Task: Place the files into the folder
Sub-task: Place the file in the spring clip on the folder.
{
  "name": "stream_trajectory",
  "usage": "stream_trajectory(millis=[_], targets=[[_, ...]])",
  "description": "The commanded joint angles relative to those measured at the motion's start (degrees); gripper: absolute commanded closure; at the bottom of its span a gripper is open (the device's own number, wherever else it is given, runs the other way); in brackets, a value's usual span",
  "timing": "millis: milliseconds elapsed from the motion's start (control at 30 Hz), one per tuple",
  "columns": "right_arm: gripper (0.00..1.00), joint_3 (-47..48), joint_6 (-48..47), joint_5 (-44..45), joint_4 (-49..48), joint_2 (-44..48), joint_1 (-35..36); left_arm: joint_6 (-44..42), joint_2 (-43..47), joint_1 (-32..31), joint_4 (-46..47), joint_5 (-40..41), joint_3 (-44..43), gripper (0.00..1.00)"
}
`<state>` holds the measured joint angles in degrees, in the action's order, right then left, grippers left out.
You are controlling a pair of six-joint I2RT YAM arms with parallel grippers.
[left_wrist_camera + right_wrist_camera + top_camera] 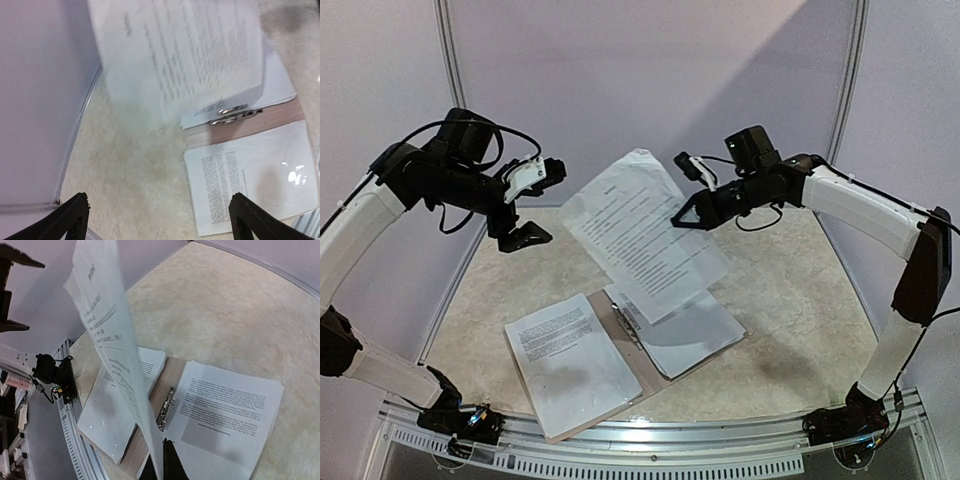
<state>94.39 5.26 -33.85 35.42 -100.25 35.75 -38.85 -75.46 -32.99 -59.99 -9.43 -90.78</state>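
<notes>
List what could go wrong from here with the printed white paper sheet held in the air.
1. Only the right gripper pinches the raised white printed paper sheet, at one edge. The left gripper stands open and clear of it, so the sheet may sag, swing or slip out.
2. Its lower edge hangs near the small metal clip on the open tan-brown cardboard folder. Lowered carelessly, it could snag there or shove the loose white sheet below it askew.

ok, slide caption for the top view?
Right gripper holds a sheet above the open folder; left gripper open nearby.
</notes>
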Motion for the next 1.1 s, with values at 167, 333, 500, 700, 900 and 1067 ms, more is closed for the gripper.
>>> stream_trajectory(millis=[167,333,500,700,900,1067], targets=[[1.00,-5.1,3.7,-12.5,13.9,-7.5,-12.5,1.6,-0.1,13.3,2.7,17.6,21.4,0.01],[1.00,-2.4,-1.4,-15.7,19.0,-15.7,-13.5,1.5,2.2,15.5,2.9,25.5,34.0,0.00],[1.00,-0.3,-3.3,-16.9,19.8,-22.2,-13.7,1.7,3.1,16.7,6.3,29.9,46.1,0.01],[1.00,-0.6,-4.1,-18.8,17.0,-24.8,-13.5,2.7,2.2,16.8,10.8,26.0,52.3,0.01],[1.00,-0.6,-3.5,-20.2,15.9,-27.4,-11.3,3.5,0.8,16.7,11.3,24.9,51.0,0.01],[1.00,-1.2,-3.6,-20.1,15.7,-27.7,-10.7,3.1,0.7,16.8,10.8,25.2,50.0,0.01]])
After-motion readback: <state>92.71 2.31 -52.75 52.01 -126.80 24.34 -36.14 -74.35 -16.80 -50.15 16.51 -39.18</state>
